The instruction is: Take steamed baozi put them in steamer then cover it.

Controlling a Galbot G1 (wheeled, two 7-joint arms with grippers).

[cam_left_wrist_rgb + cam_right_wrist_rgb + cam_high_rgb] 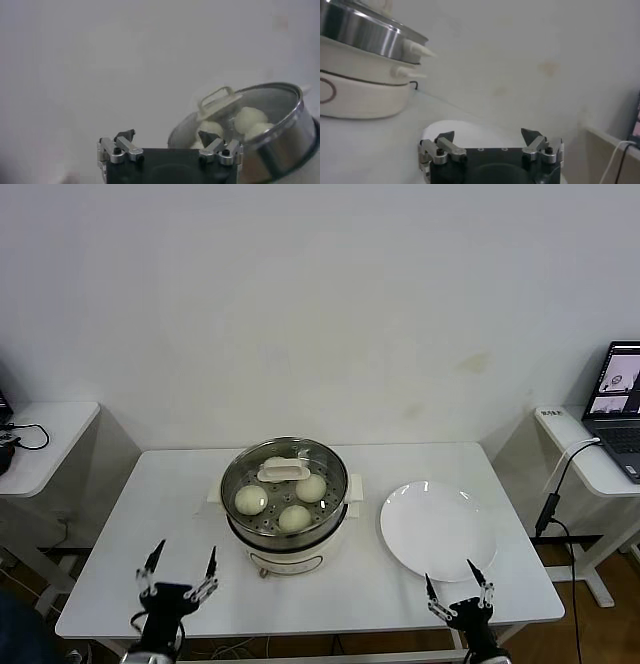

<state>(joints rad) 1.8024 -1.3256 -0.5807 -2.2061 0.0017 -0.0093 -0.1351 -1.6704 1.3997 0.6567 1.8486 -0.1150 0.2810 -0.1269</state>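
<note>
The steamer (322, 536) stands mid-table with the glass cover (284, 473) resting on it. Several off-white baozi (250, 500) show through the glass on the perforated tray. My left gripper (185, 552) hovers open and empty near the front edge, left of the steamer. At the front right, just in front of the white plate (437, 529), my right gripper (450, 576) is open and empty too. The left wrist view has its gripper (166, 134) before the covered steamer (295, 131), baozi (251, 119) inside. In the right wrist view the gripper (487, 134) is over the plate (470, 131), steamer (362, 32) off to the side.
The white table (120, 524) carries only the steamer and the plate. A side table (50, 434) with cables stands at the left. Another side table at the right holds a laptop (620, 399), and a cable (555, 489) hangs from it. A white wall rises behind.
</note>
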